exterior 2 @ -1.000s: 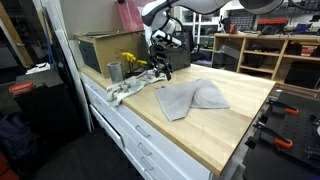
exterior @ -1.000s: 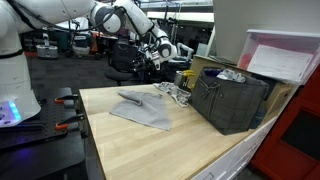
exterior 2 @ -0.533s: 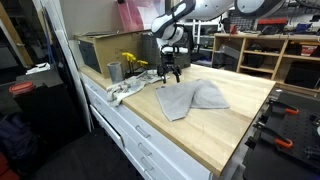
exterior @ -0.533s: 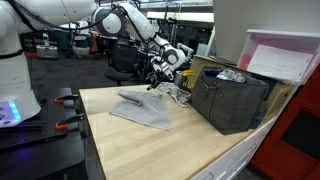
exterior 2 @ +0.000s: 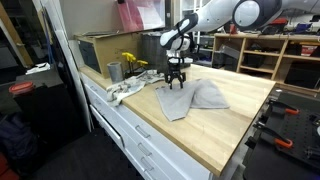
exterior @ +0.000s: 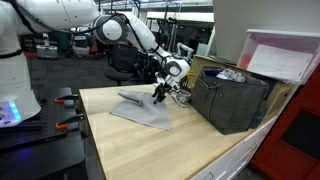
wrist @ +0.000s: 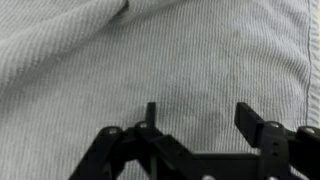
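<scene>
A grey ribbed towel [exterior: 140, 110] lies crumpled on the wooden table [exterior: 150, 150]; in an exterior view it shows as two folded lobes [exterior 2: 192, 97]. My gripper [exterior: 160, 92] hangs just above the towel's edge nearest the clutter, pointing down [exterior 2: 177, 82]. In the wrist view the towel [wrist: 160, 50] fills the picture, with a fold at the upper left. The gripper [wrist: 200, 118] is open, its two black fingers [wrist: 252, 120] standing wide apart over the cloth with nothing between them. Whether the tips touch the cloth cannot be told.
A black crate [exterior: 232, 100] with crumpled items stands beside the towel. A metal cup [exterior 2: 114, 71], a yellow object [exterior 2: 131, 61], a cardboard box [exterior 2: 98, 48] and a pale rag [exterior 2: 125, 90] crowd that end of the table. The drawer-side edge [exterior 2: 150, 135] is close.
The arm has swung from the clutter near the cup over to the towel and come down. The jaws now stand wider than a second ago.
</scene>
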Controlling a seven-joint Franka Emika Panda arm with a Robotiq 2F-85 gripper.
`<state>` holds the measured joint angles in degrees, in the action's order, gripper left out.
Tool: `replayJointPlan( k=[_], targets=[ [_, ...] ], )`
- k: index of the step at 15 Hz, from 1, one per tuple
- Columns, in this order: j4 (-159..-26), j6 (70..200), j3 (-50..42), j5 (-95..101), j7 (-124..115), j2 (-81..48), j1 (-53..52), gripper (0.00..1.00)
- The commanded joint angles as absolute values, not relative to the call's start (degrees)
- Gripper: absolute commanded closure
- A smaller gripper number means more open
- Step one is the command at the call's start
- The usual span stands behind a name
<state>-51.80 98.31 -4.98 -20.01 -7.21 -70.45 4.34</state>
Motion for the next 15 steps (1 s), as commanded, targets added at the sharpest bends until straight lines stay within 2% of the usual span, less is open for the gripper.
replayJointPlan(
  k=[1, 8, 15],
  targets=[
    [-51.6, 102.0, -6.2, -19.03, -9.2, -71.16, 2.52, 0.51],
    [-51.91, 105.42, -7.67, -17.56, -9.75, -71.25, 0.01, 0.99],
    [-51.41, 115.28, -12.31, -13.6, -10.16, -71.79, -3.62, 0.99]
  ],
)
